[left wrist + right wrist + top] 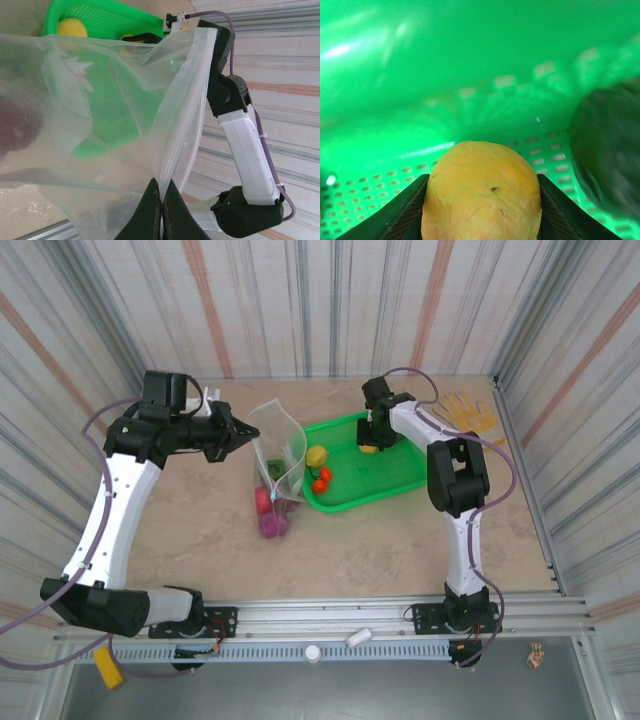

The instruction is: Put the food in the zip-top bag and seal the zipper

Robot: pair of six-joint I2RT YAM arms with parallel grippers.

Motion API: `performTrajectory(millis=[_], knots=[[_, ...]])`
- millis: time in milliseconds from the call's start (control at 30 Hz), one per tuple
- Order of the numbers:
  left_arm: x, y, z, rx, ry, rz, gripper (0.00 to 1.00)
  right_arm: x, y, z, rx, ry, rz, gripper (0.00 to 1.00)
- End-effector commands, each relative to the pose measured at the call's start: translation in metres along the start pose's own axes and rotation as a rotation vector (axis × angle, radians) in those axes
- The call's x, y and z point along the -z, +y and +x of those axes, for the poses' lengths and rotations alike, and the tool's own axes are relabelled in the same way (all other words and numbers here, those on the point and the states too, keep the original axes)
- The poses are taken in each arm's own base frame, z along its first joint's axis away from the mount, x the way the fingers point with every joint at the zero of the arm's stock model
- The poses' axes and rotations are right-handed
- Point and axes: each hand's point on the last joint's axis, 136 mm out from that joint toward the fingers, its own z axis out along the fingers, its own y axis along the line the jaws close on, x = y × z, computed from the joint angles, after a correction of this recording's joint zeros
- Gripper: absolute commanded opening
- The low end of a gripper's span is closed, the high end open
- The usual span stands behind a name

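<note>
At the tray's (365, 502) far edge, the right gripper (481, 187) clasps an orange piece (481, 200) between its fingers; leftward, the left gripper (161, 200), fingers pressed together, pinches the zip-top bag's (100, 125) mouth edge.

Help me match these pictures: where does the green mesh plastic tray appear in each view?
Top external: green mesh plastic tray right of centre.
Left wrist: top left, behind the clear plastic bag.
Right wrist: behind the yellow-orange toy fruit.
Shared landmark: the right fingers at the tray.

Your white, black-jointed left arm (106, 515) and right arm (461, 540) wear thin purple cables (272, 167); your left gripper (161, 192) is pointed, black.
</note>
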Motion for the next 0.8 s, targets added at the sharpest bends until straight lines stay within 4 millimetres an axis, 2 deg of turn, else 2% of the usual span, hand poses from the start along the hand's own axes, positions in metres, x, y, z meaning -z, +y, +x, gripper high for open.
performTrajectory(millis=[0, 200, 400, 567, 667, 767], knots=[[0.006, 0.001, 0.005, -0.022, -0.004, 0.001, 0.00, 0.061, 0.016, -0.015, 0.039, -0.115, -0.038, 0.50], [0.002, -0.005, 0.007, -0.029, 0.032, 0.035, 0.00, 0.136, 0.044, -0.013, 0.100, -0.223, -0.137, 0.50], [0.005, -0.005, 0.006, -0.039, 0.018, 0.031, 0.00, 0.233, 0.092, -0.012, 0.184, -0.332, -0.349, 0.48], [0.006, -0.001, 0.009, -0.019, 0.028, 0.007, 0.00, 0.311, 0.147, 0.000, 0.317, -0.416, -0.480, 0.48], [0.006, 0.005, 0.011, -0.013, 0.028, -0.021, 0.00, 0.344, 0.184, 0.018, 0.393, -0.436, -0.574, 0.48], [0.007, 0.012, 0.012, -0.014, 0.024, -0.053, 0.00, 0.353, 0.213, 0.036, 0.434, -0.408, -0.630, 0.48]])
